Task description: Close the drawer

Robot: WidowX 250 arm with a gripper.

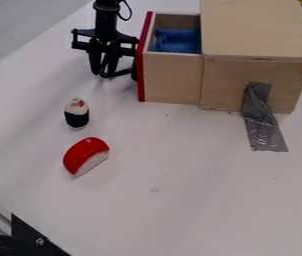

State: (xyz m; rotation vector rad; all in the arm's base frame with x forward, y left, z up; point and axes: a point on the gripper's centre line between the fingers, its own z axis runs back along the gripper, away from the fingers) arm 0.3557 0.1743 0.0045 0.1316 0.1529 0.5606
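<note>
The black gripper (104, 74) hangs at the upper left, just left of the drawer's red front panel (142, 62). Whether it touches the panel or the drawer's dark knob (134, 75) I cannot tell. The wooden drawer (172, 75) stands pulled out to the left from its box (224, 82), its inside open to view from above. A blue cloth (176, 41) lies in it.
On the white table (180, 185), a black-and-white toy sushi roll (77, 114) stands left of the drawer, with a red-and-white toy sushi piece (85, 156) nearer the camera. Grey tape (262, 122) runs from the box onto the table. Black hardware (20, 237) occupies the lower left corner.
</note>
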